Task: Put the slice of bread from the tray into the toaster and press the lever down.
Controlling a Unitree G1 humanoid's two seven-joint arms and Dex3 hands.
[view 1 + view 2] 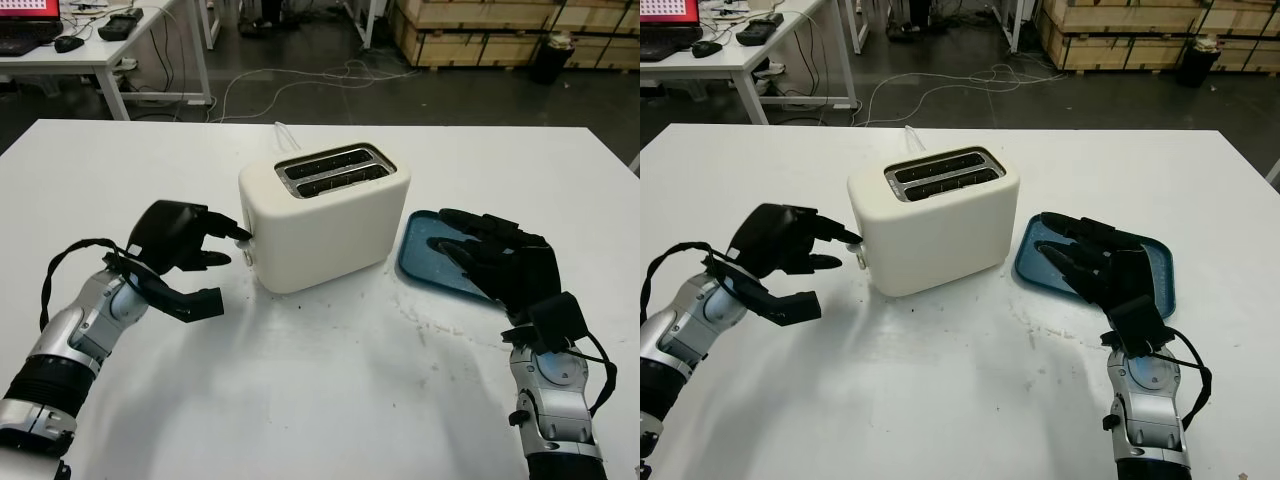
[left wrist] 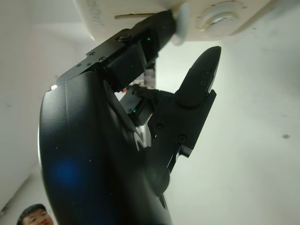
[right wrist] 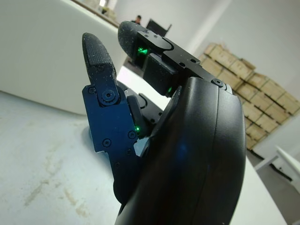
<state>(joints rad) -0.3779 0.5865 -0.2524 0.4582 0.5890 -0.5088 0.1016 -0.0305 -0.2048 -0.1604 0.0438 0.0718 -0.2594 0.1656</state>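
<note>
— What do you have around the toaster (image 1: 325, 215)?

— You see it on a white counter (image 1: 300, 400); behind it lie grey floor, cables, a desk and stacked crates (image 1: 500, 30).

— And the containers?

— Your blue tray (image 1: 1160, 270) sits just right of the toaster. Whether bread is in the toaster's slots, you cannot tell.

— The hands?

— Your left robot hand (image 1: 185, 245) is at the toaster's left end, one fingertip on the lever (image 2: 182, 23), gripping nothing. Your right robot hand (image 1: 1095, 265) hovers open over the tray.
</note>
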